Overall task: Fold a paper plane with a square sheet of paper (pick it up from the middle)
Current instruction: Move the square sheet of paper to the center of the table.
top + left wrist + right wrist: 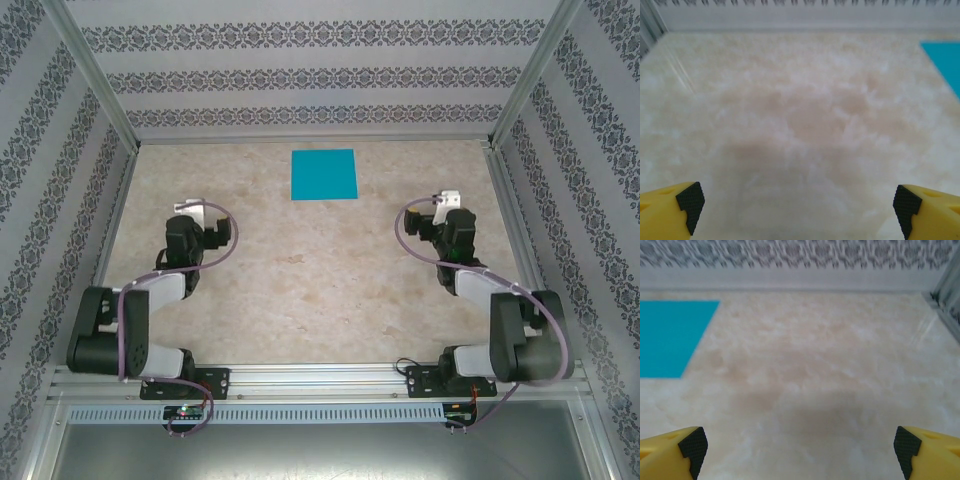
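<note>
Condition at inspection: folding not yet begun. The square sheet of paper (323, 175) lies flat and unfolded on the surface (300, 300), at the far middle, close to the back wall (310, 120), its edges roughly square to that wall. No crease is visible on it.

The left fingers (689, 201) stand wide apart and hold nothing. Bare surface lies between them, and the sheet shows at the far right of the left wrist view, well ahead and off to the side. The right fingers (692, 442) are likewise spread fully and empty, with the sheet at the left of their view, apart from them. Both arms sit folded back on their own sides, the sheet between and beyond them, touched by neither.

Handling judgement: the sheet looks thin, very light and limp, lying flush with the surface — no raised edge offers a hold. It will likely slide under a sideways push, and crumple or dent if pinched hard. The task calls for a pickup from the middle, so the probable approach is to come down over the centre with the fingers open, press lightly, and close so that a small ridge of paper bunches up between the pads. Risks — an unwanted crease at the centre, or the sheet skating away across the smooth surface
</note>
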Controlling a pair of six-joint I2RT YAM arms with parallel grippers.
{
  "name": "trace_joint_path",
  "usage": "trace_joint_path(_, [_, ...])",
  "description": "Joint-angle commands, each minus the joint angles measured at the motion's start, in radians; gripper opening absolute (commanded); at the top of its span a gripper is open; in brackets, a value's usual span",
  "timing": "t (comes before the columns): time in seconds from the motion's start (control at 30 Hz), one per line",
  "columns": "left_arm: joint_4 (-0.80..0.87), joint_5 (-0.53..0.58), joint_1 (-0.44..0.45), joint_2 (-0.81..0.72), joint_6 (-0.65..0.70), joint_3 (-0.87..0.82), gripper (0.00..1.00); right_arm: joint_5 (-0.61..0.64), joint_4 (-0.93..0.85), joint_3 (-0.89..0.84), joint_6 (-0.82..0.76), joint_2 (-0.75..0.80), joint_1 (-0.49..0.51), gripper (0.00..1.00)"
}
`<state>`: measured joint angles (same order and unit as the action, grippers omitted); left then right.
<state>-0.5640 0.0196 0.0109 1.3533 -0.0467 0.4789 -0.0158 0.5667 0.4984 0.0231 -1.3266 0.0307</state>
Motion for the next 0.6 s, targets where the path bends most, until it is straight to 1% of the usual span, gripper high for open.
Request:
trace_joint_path(0.0, [0.183, -0.007, -0.012, -0.099, -0.095, 0.058, 1.0, -0.073, -0.178, 0.068, 0.036, 0.067, 0.024, 0.98])
trace_joint_path(0.07, [0.258, -0.037, -0.011, -0.134, -0.156, 0.087, 1.0, -0.094, -0.22, 0.097, 0.078, 0.088, 0.048, 0.98])
trace_joint_path(0.13, [0.335, -0.094, -0.005, -0.151, -0.225, 0.118, 1.0, -0.125, -0.269, 0.136, 0.109, 0.09, 0.085, 0.98])
trace_joint_path(0.2, [0.413, -0.156, 0.005, -0.151, -0.292, 0.154, 1.0, -0.119, -0.319, 0.181, 0.145, 0.076, 0.14, 0.98])
trace_joint_path(0.27, [0.453, -0.2, 0.02, -0.148, -0.346, 0.17, 1.0, -0.107, -0.338, 0.217, 0.178, 0.049, 0.188, 0.97])
trace_joint_path(0.4, [0.459, -0.275, 0.057, -0.144, -0.433, 0.18, 1.0, -0.06, -0.368, 0.314, 0.235, -0.056, 0.289, 0.98])
trace_joint_path(0.5, [0.45, -0.322, 0.087, -0.121, -0.479, 0.191, 1.0, -0.009, -0.411, 0.416, 0.285, -0.158, 0.34, 0.98])
trace_joint_path(0.57, [0.436, -0.326, 0.112, -0.1, -0.51, 0.196, 1.0, 0.008, -0.425, 0.473, 0.324, -0.221, 0.357, 0.98])
